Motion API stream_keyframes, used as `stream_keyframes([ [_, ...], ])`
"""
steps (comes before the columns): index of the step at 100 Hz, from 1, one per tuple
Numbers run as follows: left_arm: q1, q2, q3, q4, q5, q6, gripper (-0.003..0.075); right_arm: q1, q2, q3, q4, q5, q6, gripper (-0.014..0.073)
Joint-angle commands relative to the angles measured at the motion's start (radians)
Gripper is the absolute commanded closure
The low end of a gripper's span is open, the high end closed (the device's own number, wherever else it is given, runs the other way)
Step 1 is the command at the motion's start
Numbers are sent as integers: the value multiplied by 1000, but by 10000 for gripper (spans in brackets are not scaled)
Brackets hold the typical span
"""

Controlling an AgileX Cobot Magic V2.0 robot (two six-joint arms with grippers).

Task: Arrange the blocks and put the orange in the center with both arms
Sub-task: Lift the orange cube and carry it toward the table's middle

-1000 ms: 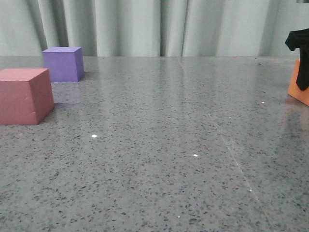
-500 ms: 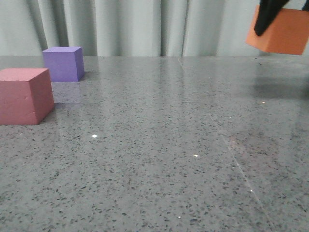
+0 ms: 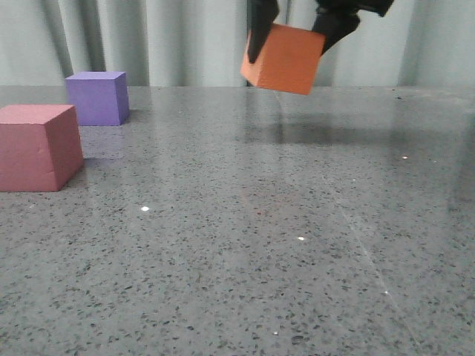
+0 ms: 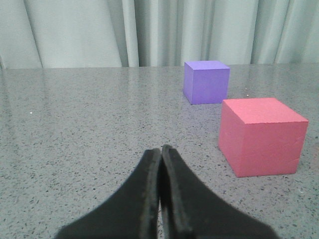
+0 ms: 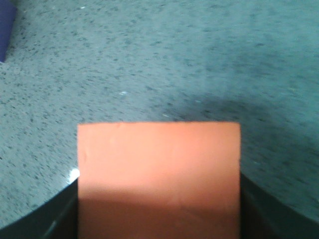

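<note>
My right gripper [image 3: 293,33] is shut on the orange cube [image 3: 283,58] and holds it tilted, well above the grey speckled table at the back middle. In the right wrist view the orange cube [image 5: 158,174] fills the space between the dark fingers [image 5: 40,219]. The pink-red cube [image 3: 38,146] sits at the left, the purple cube [image 3: 96,97] behind it, with a small gap of tabletop between them. My left gripper [image 4: 161,152] is shut and empty, low over the table, with the pink-red cube [image 4: 261,135] and the purple cube [image 4: 206,81] beyond its tips to one side.
A pale curtain [image 3: 185,41] hangs behind the table's far edge. The grey speckled tabletop [image 3: 260,222] stretches across the front view. A corner of the purple cube [image 5: 5,27] shows in the right wrist view.
My right gripper has lifted the orange cube from the table at the far right and carried it leftward through the air. The pink-red and purple cubes have not moved.
</note>
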Motion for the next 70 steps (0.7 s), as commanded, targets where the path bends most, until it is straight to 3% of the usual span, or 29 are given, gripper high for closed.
stream_keyframes([
  [1, -9, -33, 55, 1, -85, -8, 739, 32, 4, -95, -61, -13, 71, 423],
  [27, -9, -33, 55, 1, -85, -8, 739, 131, 94, -177, -248, 18, 272, 423],
  [70, -9, -33, 55, 1, -85, -8, 739, 159, 141, -176, -230, 45, 313, 412],
])
